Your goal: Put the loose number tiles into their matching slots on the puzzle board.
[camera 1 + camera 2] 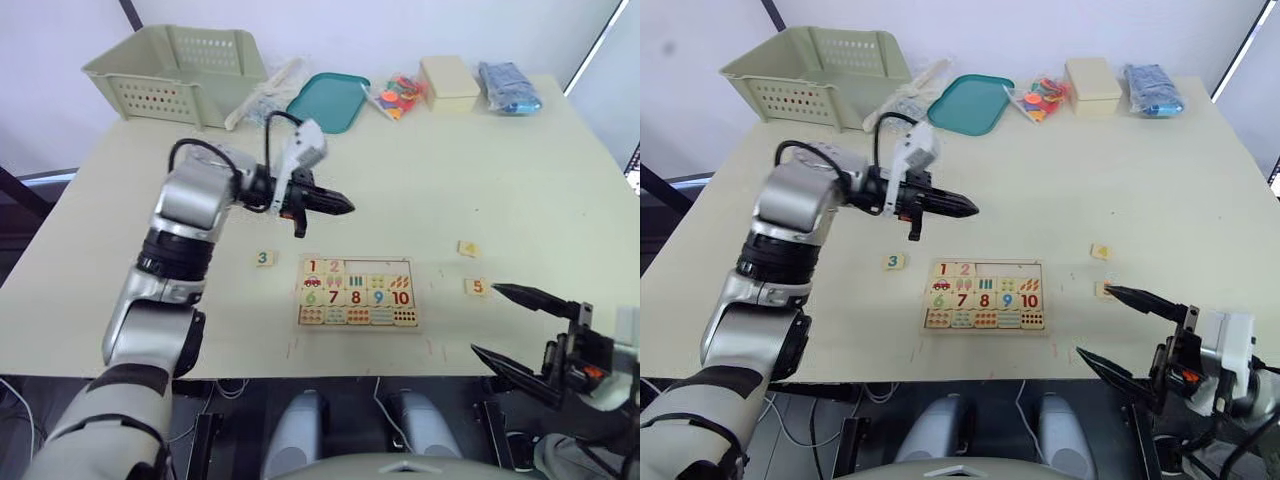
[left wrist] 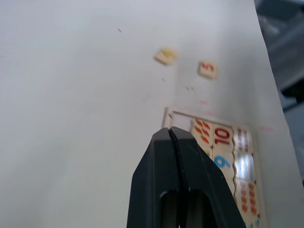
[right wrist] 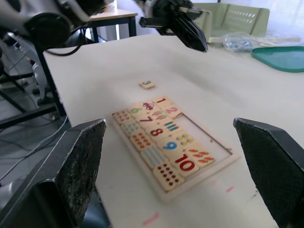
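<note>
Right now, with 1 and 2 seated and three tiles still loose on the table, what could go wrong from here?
1. The 5 tile lies beside the open right gripper; a nudge could shift it.
2. The left gripper is shut above the table, so it must open before taking the 3 tile.
3. The 4 tile lies askew, so it may jam in the puzzle board.

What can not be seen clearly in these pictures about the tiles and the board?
- Tile 5: in the right eye view the right gripper covers most of it.
- Tile 4: its digit is faint in the left eye view and blurred in the left wrist view.
- Board: the left gripper, shut, hides its near part in the left wrist view, and the edge cuts it off.
</note>
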Robot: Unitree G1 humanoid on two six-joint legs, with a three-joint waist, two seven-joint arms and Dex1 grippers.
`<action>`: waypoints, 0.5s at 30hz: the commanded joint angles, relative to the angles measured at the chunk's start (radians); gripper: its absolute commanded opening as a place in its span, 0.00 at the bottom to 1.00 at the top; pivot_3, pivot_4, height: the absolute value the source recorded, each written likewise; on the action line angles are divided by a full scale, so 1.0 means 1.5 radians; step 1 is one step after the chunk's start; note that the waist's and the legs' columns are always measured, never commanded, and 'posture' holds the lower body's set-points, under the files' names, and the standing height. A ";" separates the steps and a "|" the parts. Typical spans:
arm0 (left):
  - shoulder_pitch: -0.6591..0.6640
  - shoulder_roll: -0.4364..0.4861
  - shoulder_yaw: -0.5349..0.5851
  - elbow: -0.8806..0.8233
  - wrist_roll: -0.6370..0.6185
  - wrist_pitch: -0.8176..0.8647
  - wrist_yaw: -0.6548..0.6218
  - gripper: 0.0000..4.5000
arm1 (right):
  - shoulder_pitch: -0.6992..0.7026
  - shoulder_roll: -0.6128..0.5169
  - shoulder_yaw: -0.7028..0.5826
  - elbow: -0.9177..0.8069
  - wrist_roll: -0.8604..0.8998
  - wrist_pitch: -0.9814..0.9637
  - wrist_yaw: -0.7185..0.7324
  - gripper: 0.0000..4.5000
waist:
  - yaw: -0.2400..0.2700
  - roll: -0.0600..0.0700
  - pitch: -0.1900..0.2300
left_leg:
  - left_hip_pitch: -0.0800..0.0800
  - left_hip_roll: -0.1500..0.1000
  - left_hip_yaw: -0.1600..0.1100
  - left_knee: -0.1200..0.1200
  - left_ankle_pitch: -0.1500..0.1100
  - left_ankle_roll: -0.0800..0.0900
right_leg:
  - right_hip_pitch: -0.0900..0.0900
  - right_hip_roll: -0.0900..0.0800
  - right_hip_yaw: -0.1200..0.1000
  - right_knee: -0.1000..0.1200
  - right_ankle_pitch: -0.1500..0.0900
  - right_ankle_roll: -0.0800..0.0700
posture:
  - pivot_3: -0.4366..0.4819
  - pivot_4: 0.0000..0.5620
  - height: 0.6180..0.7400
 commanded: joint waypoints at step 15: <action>0.420 -0.122 0.342 -0.363 -0.155 -0.044 0.387 0.00 | -0.092 0.005 0.036 0.093 -0.018 -0.008 0.003 1.00 | 0.016 0.000 0.000 | 0.001 0.000 0.001 0.000 0.000 0.000 | 0.000 -0.002 0.001 0.000 0.000 0.000 | 0.48 0.27 1.00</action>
